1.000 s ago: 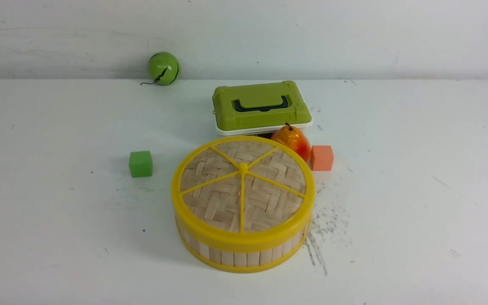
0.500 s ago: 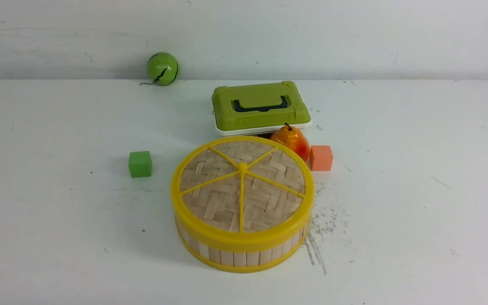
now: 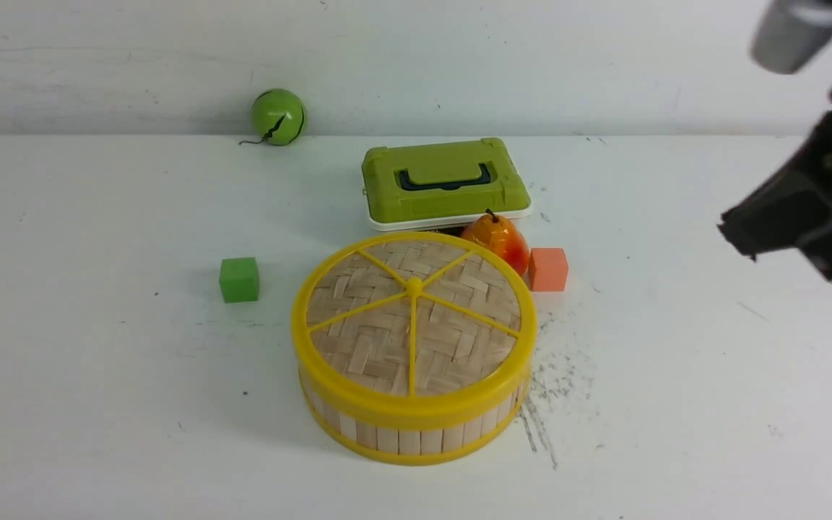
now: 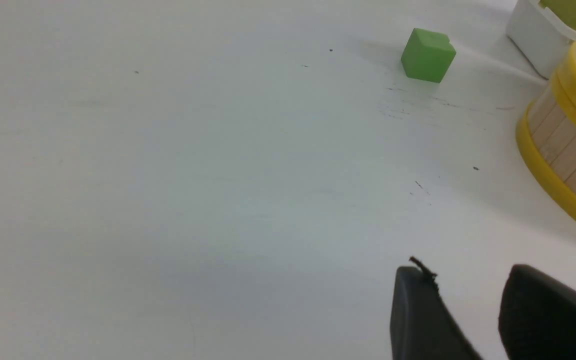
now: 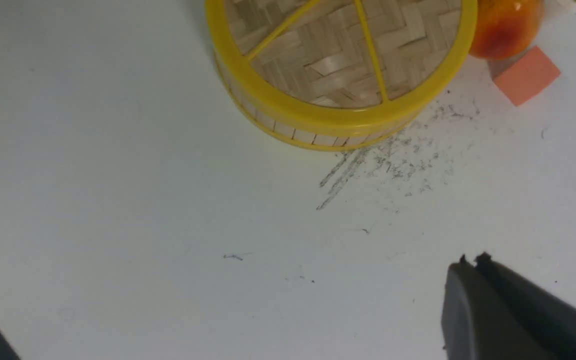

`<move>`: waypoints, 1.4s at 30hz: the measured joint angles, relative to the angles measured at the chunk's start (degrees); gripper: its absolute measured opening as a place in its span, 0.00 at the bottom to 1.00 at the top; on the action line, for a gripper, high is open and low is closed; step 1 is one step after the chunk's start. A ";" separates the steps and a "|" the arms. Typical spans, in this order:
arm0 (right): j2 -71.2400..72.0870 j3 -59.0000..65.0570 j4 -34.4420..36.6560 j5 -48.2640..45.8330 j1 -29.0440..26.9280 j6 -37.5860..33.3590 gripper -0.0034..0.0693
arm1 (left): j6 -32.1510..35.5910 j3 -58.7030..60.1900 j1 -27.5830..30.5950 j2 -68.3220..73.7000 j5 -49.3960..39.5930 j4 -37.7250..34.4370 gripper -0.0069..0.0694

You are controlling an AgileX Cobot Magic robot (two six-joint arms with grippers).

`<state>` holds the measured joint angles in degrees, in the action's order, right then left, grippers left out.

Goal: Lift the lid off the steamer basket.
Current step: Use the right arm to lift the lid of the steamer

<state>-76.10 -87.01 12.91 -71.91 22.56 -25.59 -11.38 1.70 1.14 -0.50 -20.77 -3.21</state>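
White table is scuffed; dark scrape marks are seen right of centre, toward the near side. Green ball with a dark crack is parked at the far edge, against the wall. Green rectangular box, lid shut with dark handle folded flat, is set mid-table toward the back. Orange-red pear is stood upright just in front of its right corner; contact cannot be told. Orange cube is placed just beside the pear, on the right. Green cube is placed well apart, on the left.

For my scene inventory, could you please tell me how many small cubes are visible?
2. The green cube sits left of the steamer basket; the orange cube sits right of the pear. The basket could hide more.
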 joint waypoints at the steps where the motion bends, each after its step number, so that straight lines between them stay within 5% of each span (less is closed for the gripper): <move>1: -2.52 -2.03 -2.03 0.00 1.87 2.77 0.04 | 0.00 0.00 0.00 0.00 0.00 0.00 0.40; 14: -27.91 -21.82 -4.60 0.06 12.61 8.44 0.11 | 0.00 0.00 0.00 0.00 0.00 0.00 0.40; 24: -42.33 -30.77 -6.49 4.88 13.35 14.49 0.49 | 0.00 0.00 0.00 0.00 0.00 0.00 0.40; 27: -44.07 -30.77 -7.28 7.34 13.35 15.68 0.53 | 0.00 0.00 0.00 0.00 0.00 0.00 0.40; 32: -45.89 -30.77 -7.56 9.93 13.35 16.18 0.53 | 0.00 0.00 0.00 0.00 0.00 0.00 0.40; 42: -48.68 -30.77 -8.16 10.73 13.35 17.39 0.33 | 0.00 0.00 0.00 0.00 0.00 0.00 0.40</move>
<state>-124.78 -117.78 4.74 -61.18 35.91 -8.21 -11.38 1.70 1.14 -0.50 -20.77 -3.21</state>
